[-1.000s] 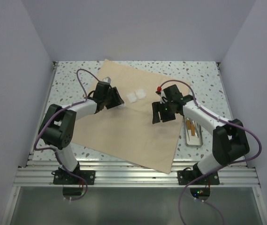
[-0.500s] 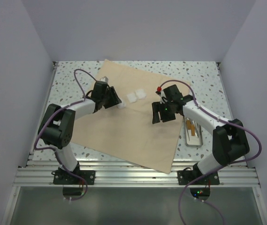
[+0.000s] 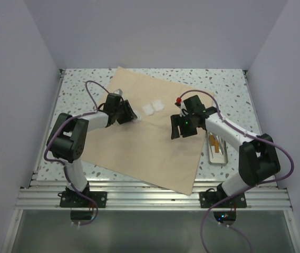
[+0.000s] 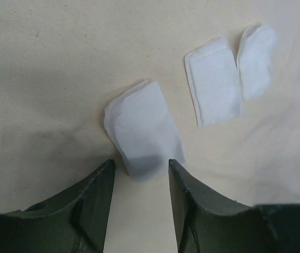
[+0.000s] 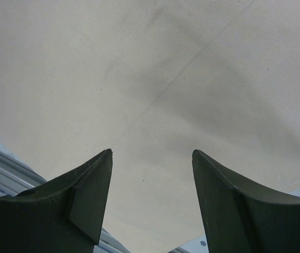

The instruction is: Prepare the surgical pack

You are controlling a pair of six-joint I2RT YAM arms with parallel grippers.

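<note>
- We note white links and black joint housings on the left arm [image 3: 68, 142] and the right arm [image 3: 255, 158].
- Purple cables [image 3: 88, 96] trail from both.
- Fingers [image 4: 94, 205] are dark grey-green and tapered.
- Base plates [image 3: 84, 199] are black.

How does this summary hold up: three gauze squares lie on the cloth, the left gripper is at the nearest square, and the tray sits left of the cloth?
One slip: the tray sits right of the cloth, beside the right arm, as the top external view shows. The rest stands: three gauze squares lie on the cloth, and the left gripper is at the nearest square.
</note>
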